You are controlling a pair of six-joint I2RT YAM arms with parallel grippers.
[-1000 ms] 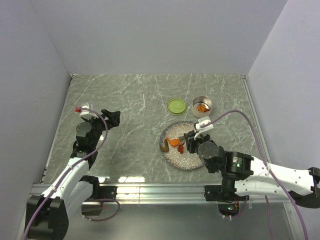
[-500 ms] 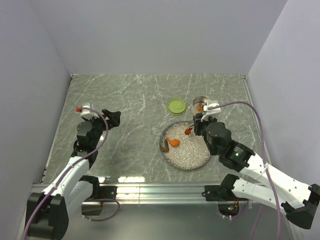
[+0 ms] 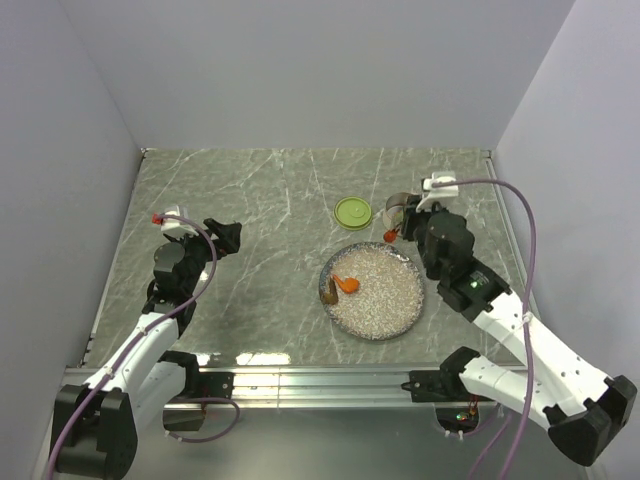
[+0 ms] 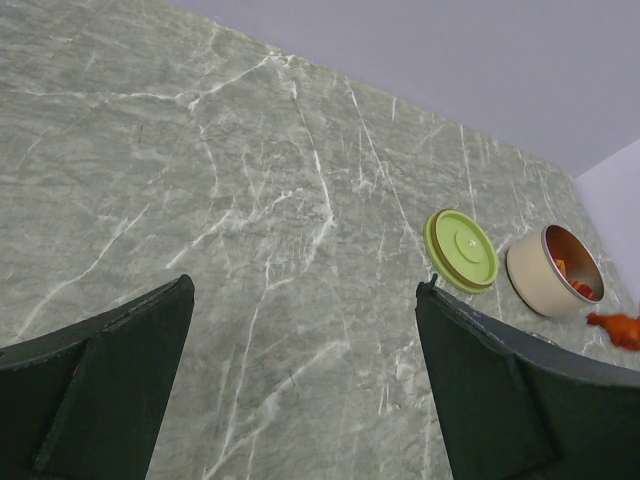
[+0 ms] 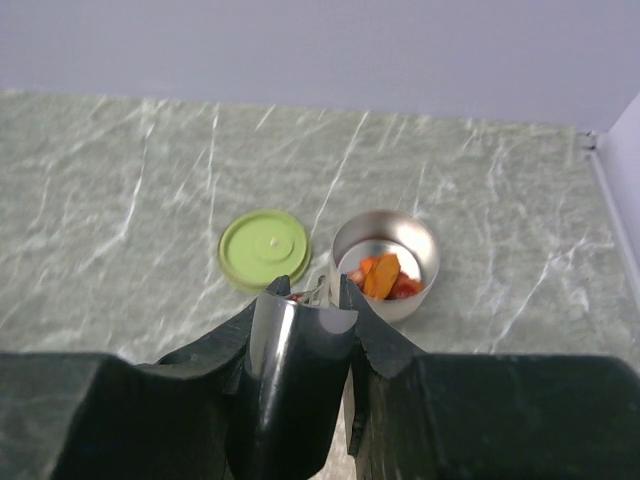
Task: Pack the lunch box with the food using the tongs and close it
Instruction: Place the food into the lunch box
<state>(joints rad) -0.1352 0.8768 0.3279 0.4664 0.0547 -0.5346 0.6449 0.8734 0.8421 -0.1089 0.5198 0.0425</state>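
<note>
The packing step is in hand. The right tool [image 5: 310, 288], clamped on the tongs [image 5: 290, 350], holds a red food piece [image 3: 388, 236] just beside the open lunch box [image 5: 385, 250]. The next move calls for centring over the tin, then easing the tongs apart. The left tool [image 3: 225, 237] hangs wide open.

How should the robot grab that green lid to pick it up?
Probably by its knob: pinch the small raised knob at the centre of the green lid, coming straight down from above. It lies flat on the table, so only the knob offers a hold. Stay clear of the tin beside it.
</note>
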